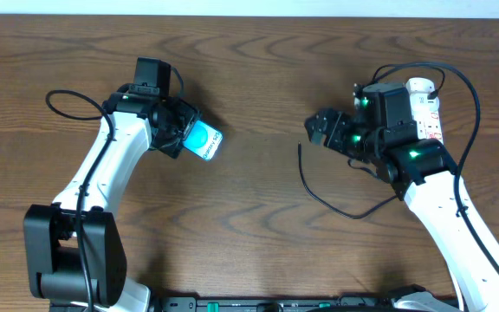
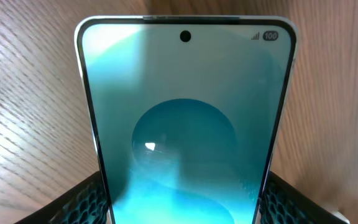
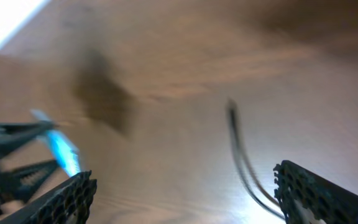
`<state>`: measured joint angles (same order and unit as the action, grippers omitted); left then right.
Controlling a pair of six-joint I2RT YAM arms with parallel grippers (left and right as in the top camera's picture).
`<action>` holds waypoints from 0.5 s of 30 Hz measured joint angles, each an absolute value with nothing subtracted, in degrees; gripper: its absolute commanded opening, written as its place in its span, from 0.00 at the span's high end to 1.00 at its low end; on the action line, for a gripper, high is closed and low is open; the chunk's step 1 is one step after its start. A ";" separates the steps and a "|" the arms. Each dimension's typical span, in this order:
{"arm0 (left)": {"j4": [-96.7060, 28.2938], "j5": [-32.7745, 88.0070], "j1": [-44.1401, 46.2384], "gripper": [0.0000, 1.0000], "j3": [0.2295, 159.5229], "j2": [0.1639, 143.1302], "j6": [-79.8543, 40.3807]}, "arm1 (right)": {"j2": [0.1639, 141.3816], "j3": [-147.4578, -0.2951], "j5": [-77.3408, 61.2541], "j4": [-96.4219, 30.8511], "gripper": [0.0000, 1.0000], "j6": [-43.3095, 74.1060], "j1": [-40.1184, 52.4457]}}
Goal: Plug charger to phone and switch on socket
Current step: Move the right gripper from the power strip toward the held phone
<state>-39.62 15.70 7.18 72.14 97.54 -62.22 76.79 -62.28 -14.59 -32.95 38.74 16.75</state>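
The phone (image 1: 204, 140) has a turquoise screen and sits at the left of the table, gripped by my left gripper (image 1: 177, 139). In the left wrist view the phone (image 2: 185, 124) fills the frame, with both fingers pressed against its side edges. The charger (image 1: 319, 192) is a thin black cable on the table, its tip near the middle. My right gripper (image 1: 317, 130) is open and empty above the cable's tip. The blurred right wrist view shows the cable (image 3: 241, 155) between its spread fingers (image 3: 185, 193) and the phone (image 3: 61, 149) far left. The white socket (image 1: 427, 108) lies far right, partly hidden by the right arm.
The wooden table (image 1: 258, 69) runs to a pale wall along the far edge. The arms' thick black cables (image 1: 466, 87) loop beside the left arm (image 1: 59, 104) and over the right arm. The left arm's base (image 1: 72, 260) stands at the front left.
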 measured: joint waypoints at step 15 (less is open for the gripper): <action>-38.13 21.87 7.18 0.93 72.14 97.54 -63.00 | 81.65 -62.43 -34.61 -21.08 0.07 38.37 17.54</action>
<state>-38.13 21.87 7.18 72.14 97.54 -63.00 81.65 -62.43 -34.61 -21.08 38.37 17.54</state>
